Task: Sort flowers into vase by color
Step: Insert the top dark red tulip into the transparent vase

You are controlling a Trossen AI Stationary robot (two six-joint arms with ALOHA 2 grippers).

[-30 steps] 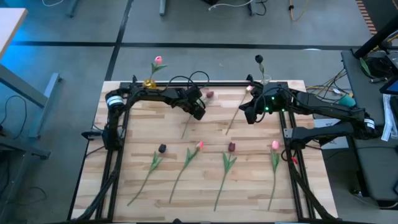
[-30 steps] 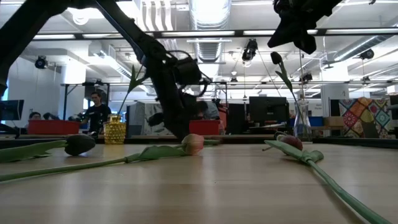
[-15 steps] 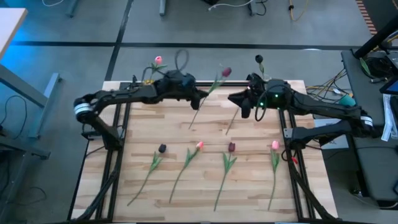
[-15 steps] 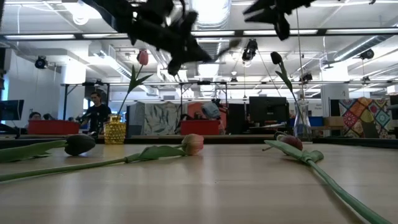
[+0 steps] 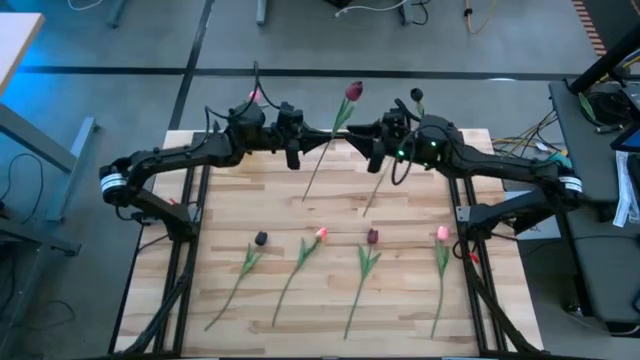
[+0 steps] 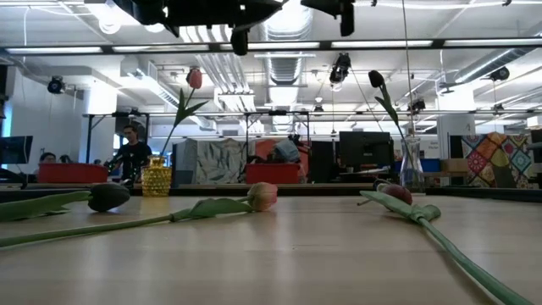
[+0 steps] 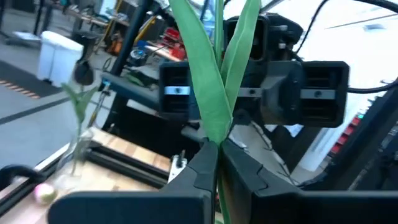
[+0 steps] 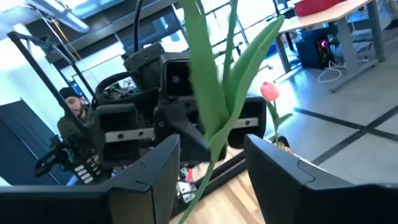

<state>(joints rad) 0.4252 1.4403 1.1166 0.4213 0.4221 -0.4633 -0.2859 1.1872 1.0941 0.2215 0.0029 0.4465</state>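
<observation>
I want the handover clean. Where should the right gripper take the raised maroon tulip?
On the stem at the base of the leaves, coming from the side opposite the left gripper, which pinches the maroon tulip. The right gripper is open, its fingers either side of the stem.

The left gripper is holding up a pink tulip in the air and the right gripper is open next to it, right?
Not quite. The tulip held up by the left gripper is dark maroon, not pink; the high view shows its dark head. The rest holds: the right gripper is open beside the stem, as the right wrist view shows.
</observation>
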